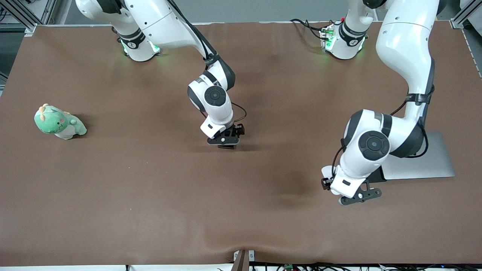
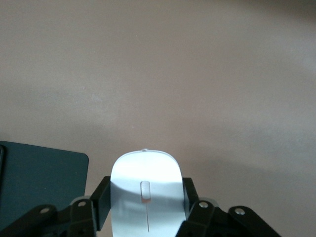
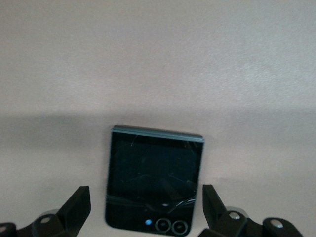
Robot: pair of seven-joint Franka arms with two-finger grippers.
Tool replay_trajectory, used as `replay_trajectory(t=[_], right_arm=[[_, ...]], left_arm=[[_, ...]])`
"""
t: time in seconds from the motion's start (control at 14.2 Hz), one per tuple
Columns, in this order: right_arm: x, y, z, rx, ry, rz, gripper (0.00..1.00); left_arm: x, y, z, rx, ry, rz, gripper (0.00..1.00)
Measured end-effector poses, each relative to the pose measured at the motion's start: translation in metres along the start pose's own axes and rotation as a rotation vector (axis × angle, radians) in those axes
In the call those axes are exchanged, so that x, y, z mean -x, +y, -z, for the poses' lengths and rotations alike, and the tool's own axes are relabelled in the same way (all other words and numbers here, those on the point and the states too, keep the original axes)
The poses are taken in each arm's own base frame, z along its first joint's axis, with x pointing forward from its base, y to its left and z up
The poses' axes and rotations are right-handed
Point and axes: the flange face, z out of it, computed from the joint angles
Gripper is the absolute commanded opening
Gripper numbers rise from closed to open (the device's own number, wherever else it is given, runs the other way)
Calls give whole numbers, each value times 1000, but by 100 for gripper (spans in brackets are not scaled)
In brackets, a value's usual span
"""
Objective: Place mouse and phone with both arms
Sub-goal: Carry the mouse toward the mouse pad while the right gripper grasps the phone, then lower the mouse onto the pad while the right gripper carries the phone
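**Op:** I've got the right gripper (image 1: 224, 145) low over the middle of the table (image 1: 150, 195). Its wrist view shows the phone (image 3: 154, 179) lying flat on the cloth between the spread fingers (image 3: 75, 206), with a gap on each side, so nothing is pinched yet. The front camera sees only the phone's near edge; the hand hides the rest.

**Obs:** Which way does it lie?

**Op:** It's nearly square, slightly longer along the line running out from the wrist, lenses at the wrist end. The fingers would close across the shorter width. I judge that a straight squeeze is all the next move needs, if it is a pick.

**Obs:** And the left arm?

**Op:** The left gripper (image 1: 356, 197) is toward that arm's end of the table, nearer the front camera than the silver slab (image 1: 433, 165). In its wrist view the mouse (image 2: 147, 193) sits between the fingers (image 2: 192, 191), long axis pointing away from the wrist, and both pads meet its flanks. I read that as pinching the mouse. It hangs well clear of the cloth.

**Obs:** Any containers?

**Op:** None that I see. There's a dark pad (image 2: 39, 182) below and to one side of the mouse, nothing on the part in view. A green plush (image 1: 59, 122) sits well apart at the right arm's end.
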Motion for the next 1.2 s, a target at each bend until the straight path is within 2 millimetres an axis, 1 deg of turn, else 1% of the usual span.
replay_trajectory(t=[0.14,0.28,0.49,0.78,0.85,0.92,0.99,1.13,1.2], right_arm=[[0,2,-1,5,1,0,100],[0,1,-1,6,3,-10,100],[1,1,-5,8,5,-15,100],[7,-4,-15,0,12,-17,100],[6,-4,-16,1,14,-19,82],[6,-3,-16,2,15,-21,27],[4,-2,-16,3,16,-23,0],[0,-1,-11,4,21,-52,0],[-3,1,-9,6,24,-69,0]], left_arm=[[6,-1,-12,-10,-23,-28,0],[9,-10,-30,-22,-51,-81,0],[6,-43,-53,-15,-90,-158,0],[-1,-101,-71,71,-120,-205,0],[0,-114,-74,81,-125,-213,0],[1,-124,-75,84,-132,-221,0],[4,-132,-76,83,-136,-228,0],[13,-139,-80,90,-113,-241,0],[20,-139,-87,97,-99,-244,0]])
